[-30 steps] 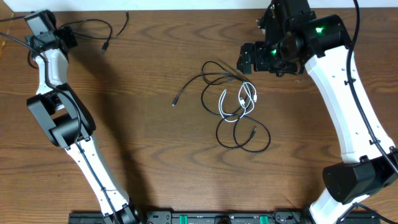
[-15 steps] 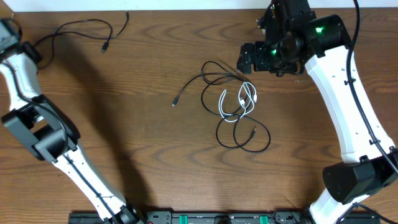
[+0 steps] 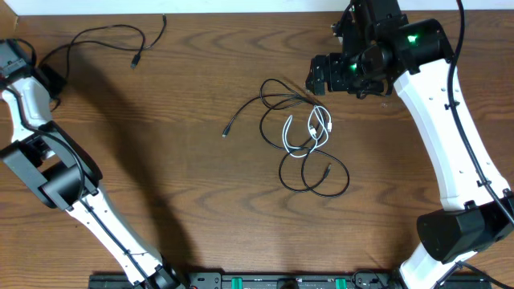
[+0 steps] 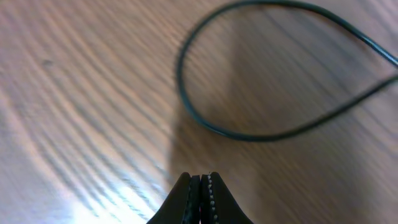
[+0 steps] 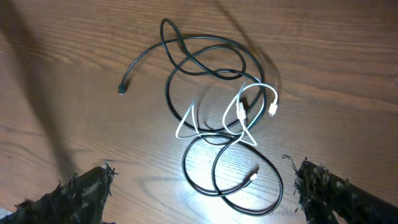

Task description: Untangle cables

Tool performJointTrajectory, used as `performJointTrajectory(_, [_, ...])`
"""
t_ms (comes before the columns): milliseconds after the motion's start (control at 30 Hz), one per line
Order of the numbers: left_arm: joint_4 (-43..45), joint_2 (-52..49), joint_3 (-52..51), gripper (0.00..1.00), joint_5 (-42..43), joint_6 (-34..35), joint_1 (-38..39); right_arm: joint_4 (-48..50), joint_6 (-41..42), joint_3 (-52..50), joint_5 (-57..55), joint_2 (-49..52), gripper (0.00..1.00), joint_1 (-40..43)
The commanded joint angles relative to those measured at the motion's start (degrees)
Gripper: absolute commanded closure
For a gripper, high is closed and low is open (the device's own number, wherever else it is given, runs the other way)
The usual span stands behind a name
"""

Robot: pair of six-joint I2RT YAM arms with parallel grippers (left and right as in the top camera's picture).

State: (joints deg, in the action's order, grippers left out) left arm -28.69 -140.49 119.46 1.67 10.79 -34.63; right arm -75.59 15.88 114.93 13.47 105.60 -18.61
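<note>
Lying well left of the knot of thin black and white cords (image 3: 303, 136) on the brown wooden desk (image 3: 185, 201), one long black cord (image 3: 100, 36) looks freed; the knot is not yet undone. Left fingers (image 4: 200, 198) pinched shut, empty; right fingers (image 5: 329, 193) wide above the knot.

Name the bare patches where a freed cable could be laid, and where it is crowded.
Bare: wood between the left arm and the tangled cables, and in front of them. Crowded: by the right gripper and around the separate black cable.
</note>
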Motion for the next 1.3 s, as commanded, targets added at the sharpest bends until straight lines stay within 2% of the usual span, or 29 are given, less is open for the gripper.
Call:
performJointTrajectory(0, [-0.6,-2.3,-0.2,0.93,1.6,0.9,0.1,0.0,-0.1,-0.3,-0.1,0.5,0.08,-0.2])
performJointTrajectory(367, [2.7,-7.0,-0.2,0.93,1.4,0.9,0.0,-0.2,-0.1,-0.3,-0.1,0.5,0.08,-0.2])
performJointTrajectory(633, [8.3,-9.9,-0.2,0.92,1.3,0.9,0.0,-0.3,-0.1,-0.3,-0.1,0.5,0.08,-0.2])
performJointTrajectory(900, [18.1,-15.0,-0.2,0.92,1.4,0.2,0.1,-1.2,-0.1,-0.3,-0.1,0.5,0.10,-0.2])
performJointTrajectory(1067, [25.8,-18.4,-0.2,0.93,5.4,0.2,0.3,-1.4,0.0,-0.3,0.0,0.5,0.11,-0.2])
performJointTrajectory(1167, [29.7,-17.9,0.1,0.92,6.1,0.0,0.5,-2.0,0.4,-0.3,-0.1,0.5,0.11,-0.2])
performJointTrajectory(1267, [32.3,-15.9,2.1,0.93,10.6,-1.3,0.7,-2.0,0.4,-0.3,-0.1,0.5,0.12,-0.2])
